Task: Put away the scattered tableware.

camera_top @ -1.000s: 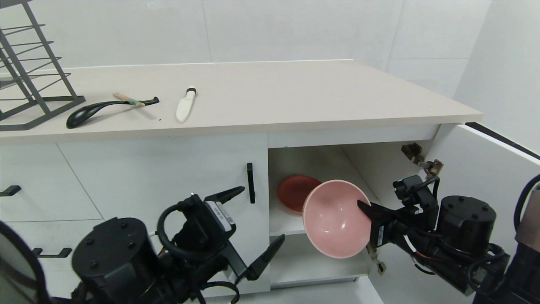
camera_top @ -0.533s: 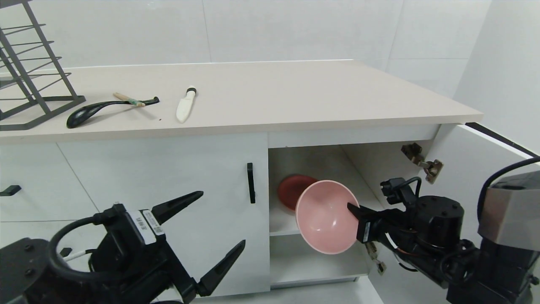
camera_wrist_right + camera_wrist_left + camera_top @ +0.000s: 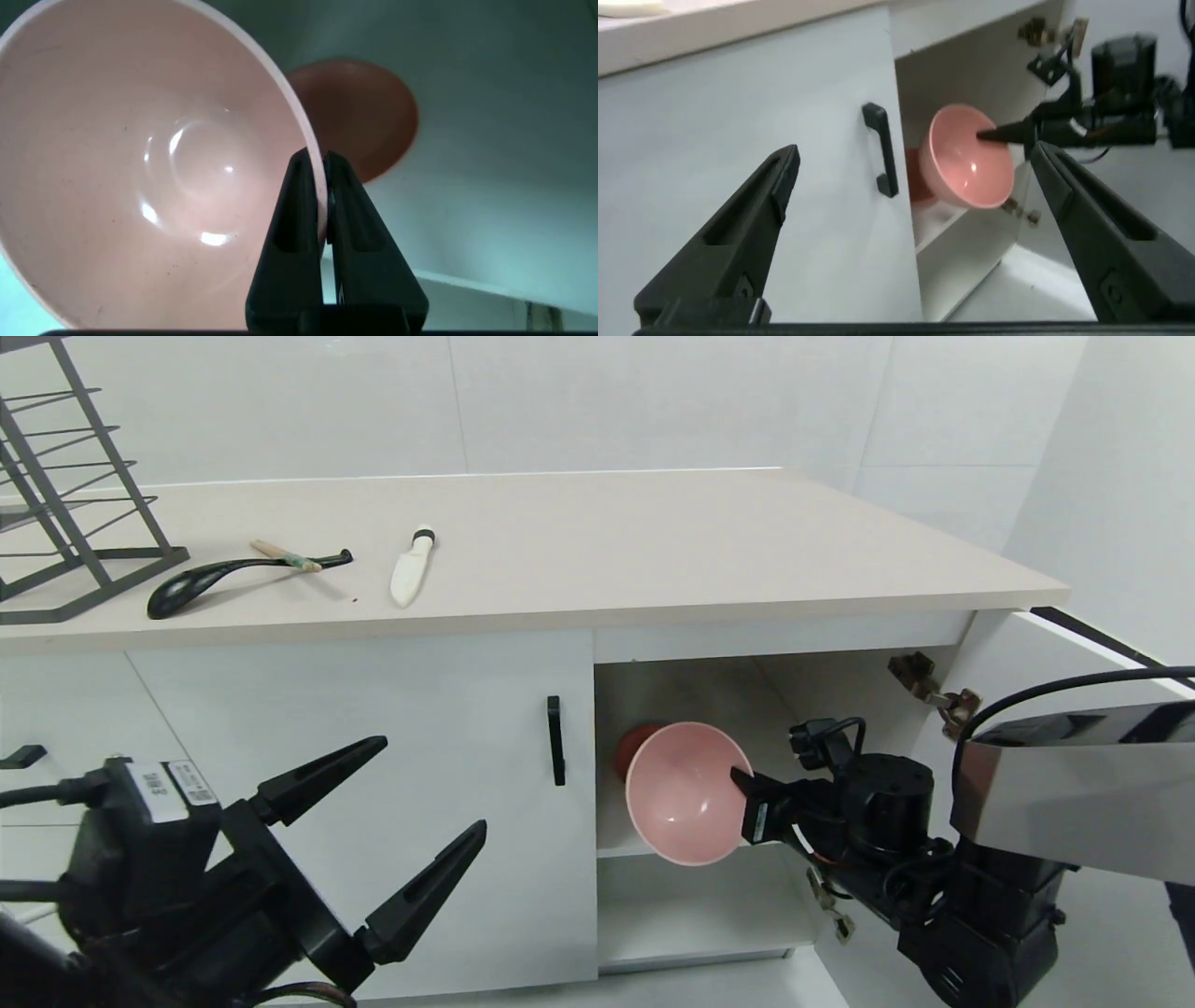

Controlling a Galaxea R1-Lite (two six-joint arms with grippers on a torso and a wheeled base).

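Note:
My right gripper [image 3: 747, 793] is shut on the rim of a pink bowl [image 3: 680, 793], holding it tilted on its side at the mouth of the open cabinet, just above the shelf. The wrist view shows the jaws [image 3: 322, 201] pinching the bowl's edge [image 3: 168, 177]. Behind it, a red dish [image 3: 635, 745] [image 3: 364, 117] rests on the shelf, mostly hidden in the head view. My left gripper [image 3: 429, 784] hangs open and holds nothing, in front of the closed door; its view shows the pink bowl [image 3: 971, 159]. On the counter lie a black ladle [image 3: 201, 581], a wooden stick [image 3: 285, 557] and a white knife [image 3: 411, 569].
A dark wire rack [image 3: 65, 504] stands at the counter's far left. The cabinet's right door [image 3: 1055, 681] is swung wide open beside my right arm. The closed left door has a black handle [image 3: 555, 740]. A lower shelf [image 3: 700, 915] lies below the bowl.
My right gripper has carried the pink bowl leftward and deeper into the cabinet opening, covering more of the red dish. My left arm has swung left, its gripper still open.

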